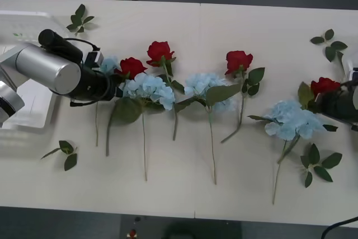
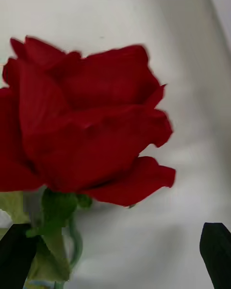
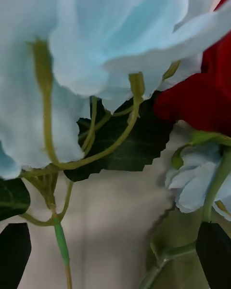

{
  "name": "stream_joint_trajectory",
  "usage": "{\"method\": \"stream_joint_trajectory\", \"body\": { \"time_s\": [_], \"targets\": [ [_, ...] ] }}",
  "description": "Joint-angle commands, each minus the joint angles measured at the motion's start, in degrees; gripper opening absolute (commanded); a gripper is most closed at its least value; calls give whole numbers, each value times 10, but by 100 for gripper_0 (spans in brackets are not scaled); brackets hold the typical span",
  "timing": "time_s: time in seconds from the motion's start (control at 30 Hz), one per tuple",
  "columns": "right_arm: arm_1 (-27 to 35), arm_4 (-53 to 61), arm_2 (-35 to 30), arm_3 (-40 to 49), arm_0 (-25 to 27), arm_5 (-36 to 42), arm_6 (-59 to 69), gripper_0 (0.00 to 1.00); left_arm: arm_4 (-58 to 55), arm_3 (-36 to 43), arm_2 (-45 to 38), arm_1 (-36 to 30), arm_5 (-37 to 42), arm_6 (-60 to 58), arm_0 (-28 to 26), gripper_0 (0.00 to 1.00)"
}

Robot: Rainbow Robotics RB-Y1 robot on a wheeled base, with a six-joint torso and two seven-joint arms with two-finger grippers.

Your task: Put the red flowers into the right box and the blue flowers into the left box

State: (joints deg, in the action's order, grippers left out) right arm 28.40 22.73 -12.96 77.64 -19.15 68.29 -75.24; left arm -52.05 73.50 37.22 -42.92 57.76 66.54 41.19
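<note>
My left pincer (image 1: pixel 114 85) is spread around the leftmost of the blue flowers (image 3: pixel 72 43) on the surface (image 1: pixel 224 194). My right pincer (image 1: pixel 313 102), also spread, flanks a red rose (image 2: pixel 82 135). I should close low on each stem, clear of neighbouring blooms.

- You are looking at a robot test bench in a lab-like room: a plain pale tabletop (image 1: pixel 224 194) made of two slabs joined at a centre seam.
- Artificial flowers and loose leaf sprigs (image 1: pixel 79 18) are laid out in a staged row.
- A metal robot arm (image 1: pixel 47 68) reaches across; dark grey floor lies beyond the far edge.
</note>
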Motion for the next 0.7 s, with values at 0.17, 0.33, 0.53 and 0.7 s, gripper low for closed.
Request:
{"method": "stream_joint_trajectory", "body": {
  "time_s": [0.17, 0.33, 0.53, 0.7],
  "targets": [
    [-22, -47, 14, 6, -6, -4, 25, 100, 21, -56, -11, 22, -42, 34, 17, 100],
    [-34, -73, 18, 2, -6, -6, 33, 100, 30, -61, -10, 23, -46, 38, 17, 29],
    [-36, -74, 18, -19, -6, -34, 37, 14, 41, -61, -10, 23, -46, 40, 17, 0],
    [-35, -70, 18, -32, -6, -59, 36, 0, 59, -61, -10, 22, -46, 39, 17, 0]
  ]
}}
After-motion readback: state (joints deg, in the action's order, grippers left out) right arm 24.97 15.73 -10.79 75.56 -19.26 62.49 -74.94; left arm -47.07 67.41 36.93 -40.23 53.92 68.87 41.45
